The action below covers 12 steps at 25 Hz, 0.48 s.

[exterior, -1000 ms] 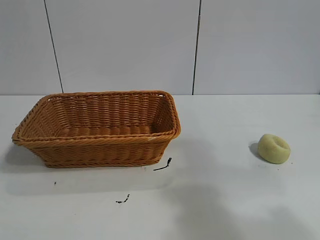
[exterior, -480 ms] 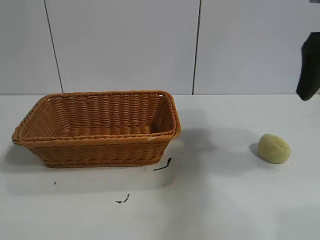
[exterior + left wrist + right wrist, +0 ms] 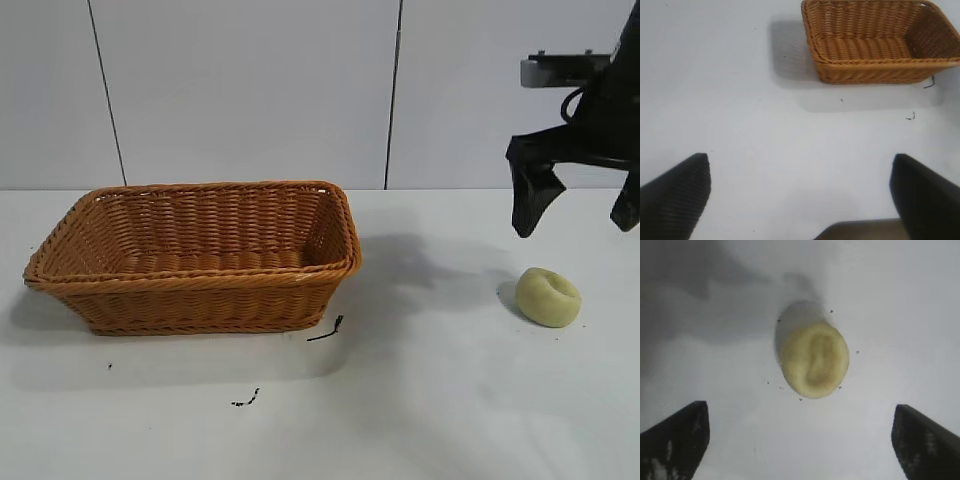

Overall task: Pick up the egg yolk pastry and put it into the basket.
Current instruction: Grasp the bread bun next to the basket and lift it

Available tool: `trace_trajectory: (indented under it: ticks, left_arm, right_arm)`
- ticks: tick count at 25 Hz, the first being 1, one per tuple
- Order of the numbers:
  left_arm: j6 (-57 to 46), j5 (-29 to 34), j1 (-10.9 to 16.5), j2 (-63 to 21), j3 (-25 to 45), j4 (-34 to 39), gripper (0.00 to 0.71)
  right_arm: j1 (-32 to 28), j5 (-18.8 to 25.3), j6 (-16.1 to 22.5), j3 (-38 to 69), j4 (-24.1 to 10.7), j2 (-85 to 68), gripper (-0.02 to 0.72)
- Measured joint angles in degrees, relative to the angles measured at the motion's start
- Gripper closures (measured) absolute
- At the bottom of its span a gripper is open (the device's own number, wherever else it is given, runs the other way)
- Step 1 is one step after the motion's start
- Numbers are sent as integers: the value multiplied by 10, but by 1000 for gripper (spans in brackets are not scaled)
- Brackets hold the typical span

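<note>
The egg yolk pastry (image 3: 548,296) is a small pale yellow-green lump lying on the white table at the right. In the right wrist view (image 3: 814,360) it has a shallow dent in its top. My right gripper (image 3: 578,215) hangs open above it, a little towards the back, and touches nothing. In the right wrist view, that gripper (image 3: 800,440) has its fingers wide apart with the pastry ahead of them. The orange-brown wicker basket (image 3: 190,285) stands empty at the left. My left gripper (image 3: 800,195) is open over bare table, far from the basket (image 3: 880,70).
Two small black marks (image 3: 327,330) (image 3: 245,400) lie on the table in front of the basket's right end. Small dark crumbs (image 3: 779,320) are scattered around the pastry. A grey panelled wall (image 3: 250,90) closes off the back.
My right arm has come into the exterior view from the upper right and dropped towards the pastry. The pastry and basket have not moved.
</note>
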Motion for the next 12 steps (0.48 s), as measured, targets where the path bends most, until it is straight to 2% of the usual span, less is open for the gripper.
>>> trace_trajectory:
  ticks: [6,12]
  left_arm:
    - [0,0,0,0,0,0,15]
    - [0,0,0,0,0,0,15]
  right_arm:
    - [-2,-37,2,0,1,26,15]
    - [-13,-41,1,0,2,44,15]
